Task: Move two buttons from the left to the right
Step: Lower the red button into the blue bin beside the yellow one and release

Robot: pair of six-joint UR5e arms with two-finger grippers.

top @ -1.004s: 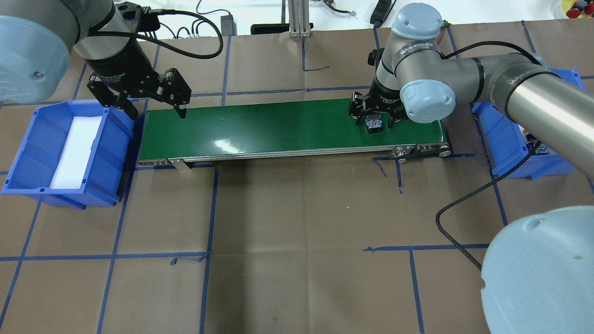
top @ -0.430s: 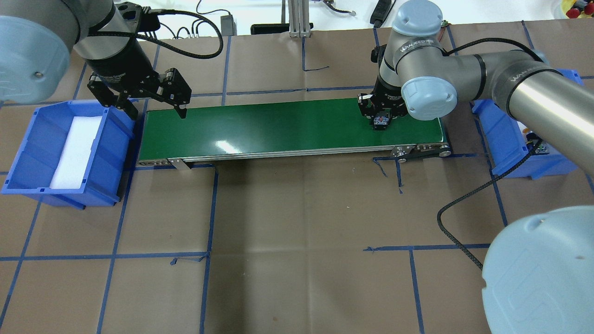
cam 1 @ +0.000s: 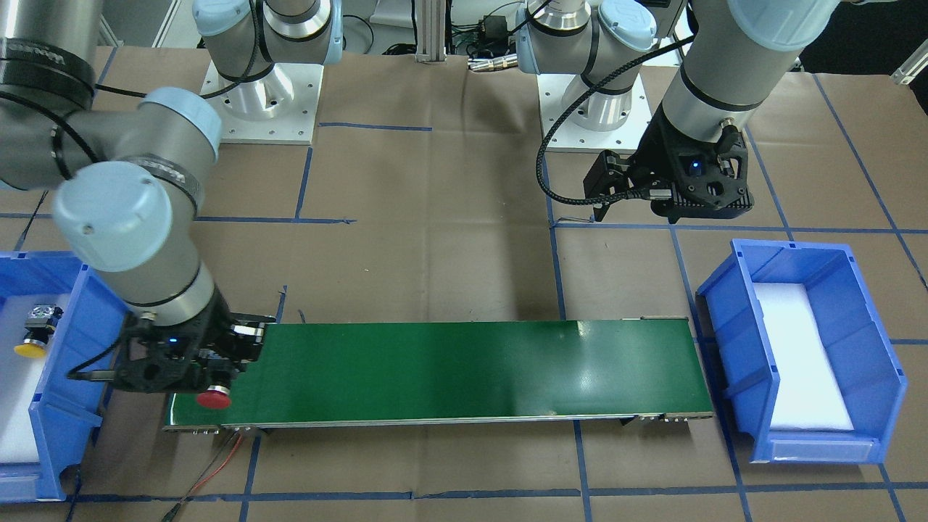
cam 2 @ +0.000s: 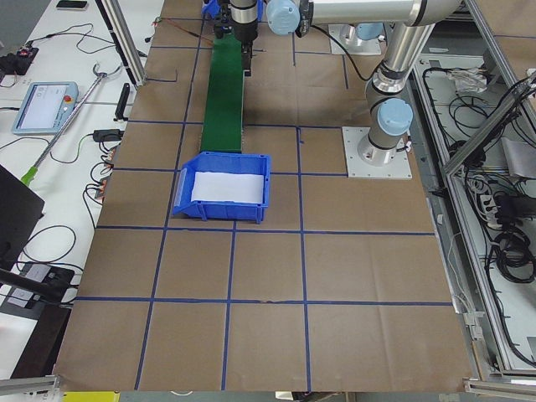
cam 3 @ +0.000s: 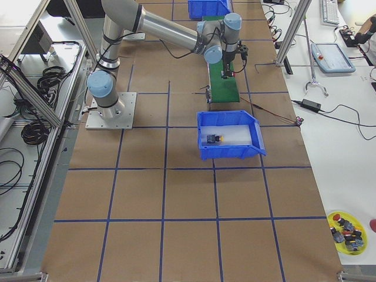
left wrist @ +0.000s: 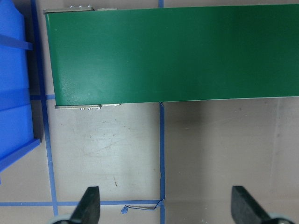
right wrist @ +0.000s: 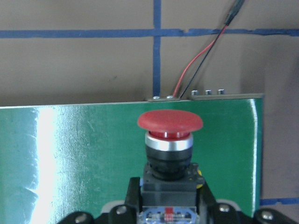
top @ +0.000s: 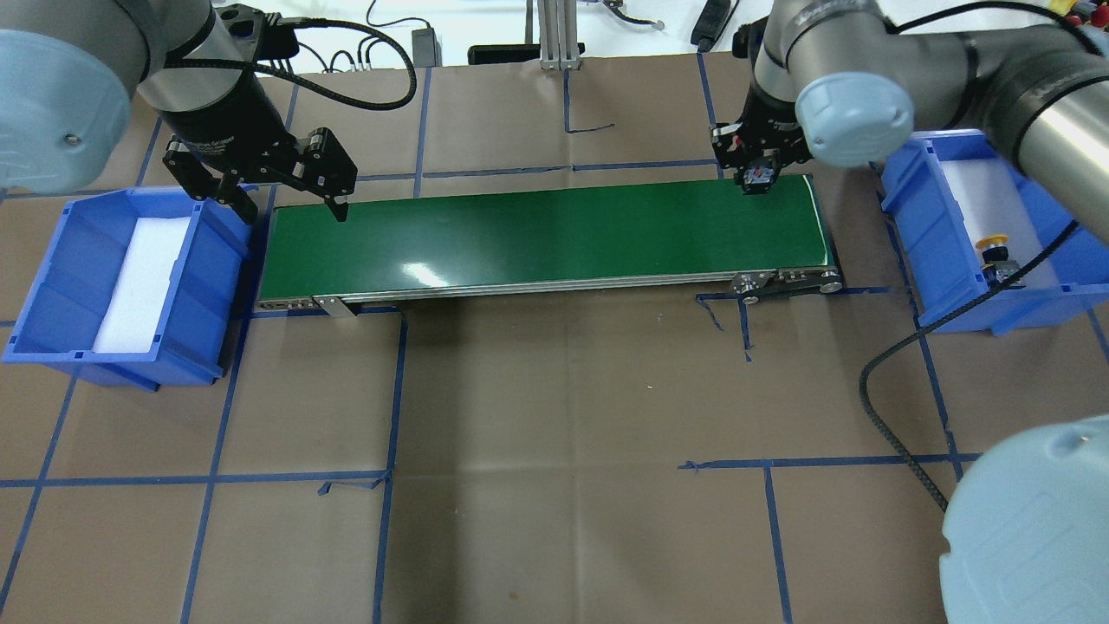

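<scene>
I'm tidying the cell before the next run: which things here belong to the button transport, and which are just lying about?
In the job:
red-capped push button held in the right gripper
yellow-capped push button in the right blue plastic bin
green conveyor belt
left blue plastic bin
open left gripper

Lying about:
yellow dish of small parts
tablet with a blue screen
</scene>
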